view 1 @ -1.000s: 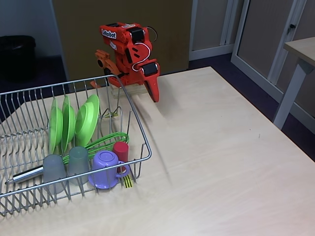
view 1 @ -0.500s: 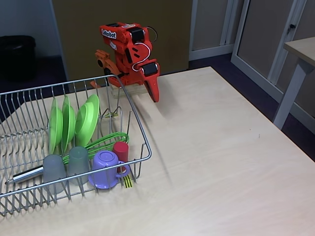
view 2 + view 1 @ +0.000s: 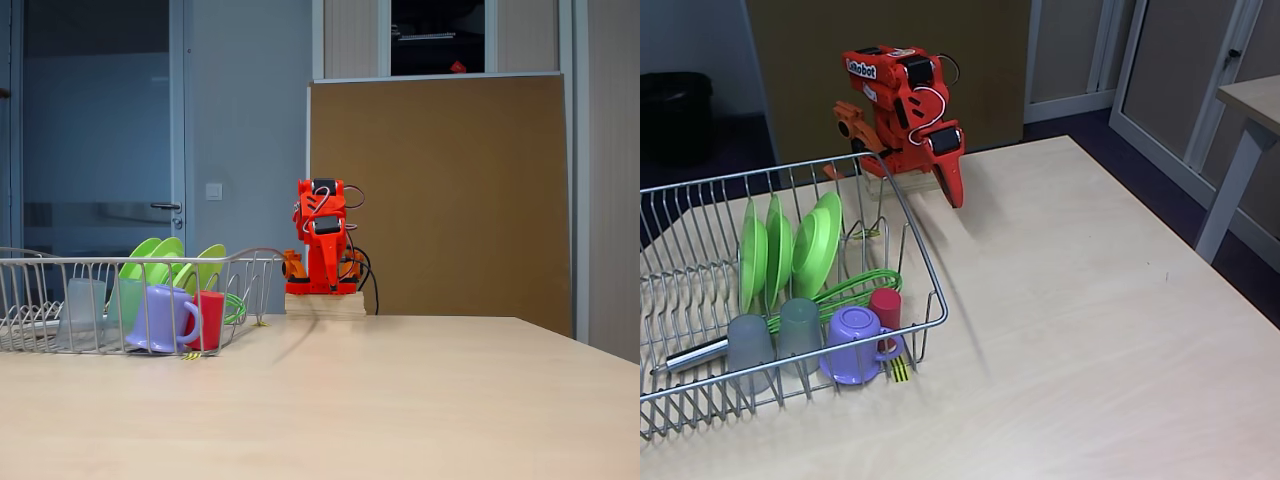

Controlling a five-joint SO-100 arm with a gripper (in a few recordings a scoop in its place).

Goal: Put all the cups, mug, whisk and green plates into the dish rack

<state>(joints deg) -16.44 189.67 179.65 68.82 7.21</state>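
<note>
Well, the dish rack (image 3: pixel 910 240) at lower left holds everything: three green plates (image 3: pixel 780 250) upright, the whisk (image 3: pixel 840 290) lying behind two grey cups (image 3: pixel 775 335), the mug (image 3: pixel 852 343) and the red cup (image 3: pixel 886 306). At upper centre the folded orange arm's gripper (image 3: pixel 952 190) points down, fingers together, holding nothing.

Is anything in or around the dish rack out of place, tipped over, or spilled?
Nothing stands out. The dish rack holds three green plates on edge, the whisk lying flat, and the cups and mug upside down. The hand is folded, away from them.
</note>
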